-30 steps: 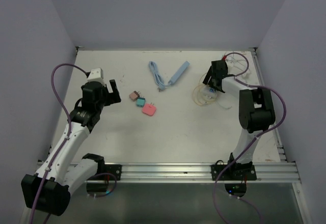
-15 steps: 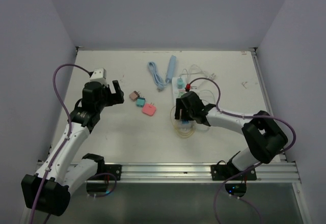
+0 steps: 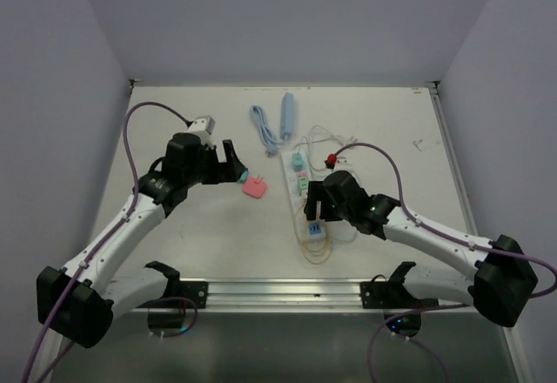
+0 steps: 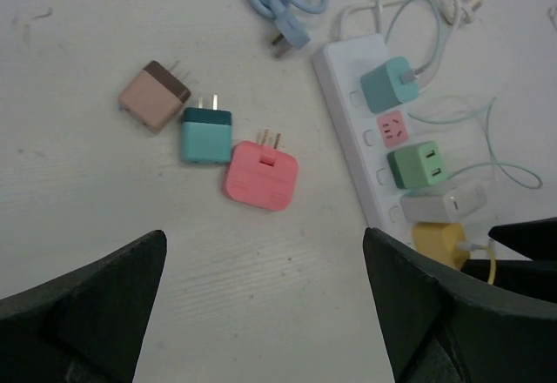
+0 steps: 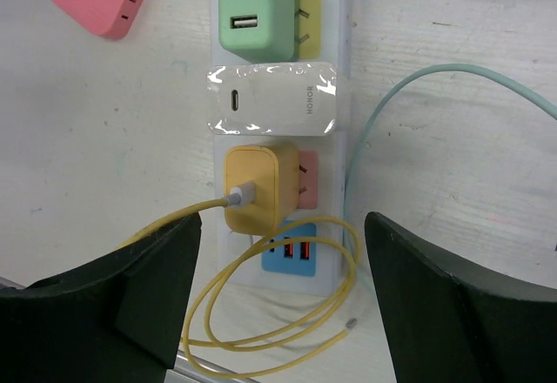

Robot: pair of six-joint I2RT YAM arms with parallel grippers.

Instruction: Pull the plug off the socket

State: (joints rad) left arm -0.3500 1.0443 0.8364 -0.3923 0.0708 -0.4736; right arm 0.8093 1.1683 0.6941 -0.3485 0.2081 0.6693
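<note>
The left arm and the right arm are built alike: smooth white links between bulky black joint housings, each with a black base at the near end. A thin purple cable runs along the left arm. A second purple cable on the right arm carries a small red connector. A white block sits on the left wrist. The left gripper and the right gripper are matte black, with broad wedge-shaped fingers.

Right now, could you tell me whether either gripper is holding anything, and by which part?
Nothing is held. The left gripper hangs open over the table; the right gripper hangs open above the yellow plug, not closed on it.
</note>
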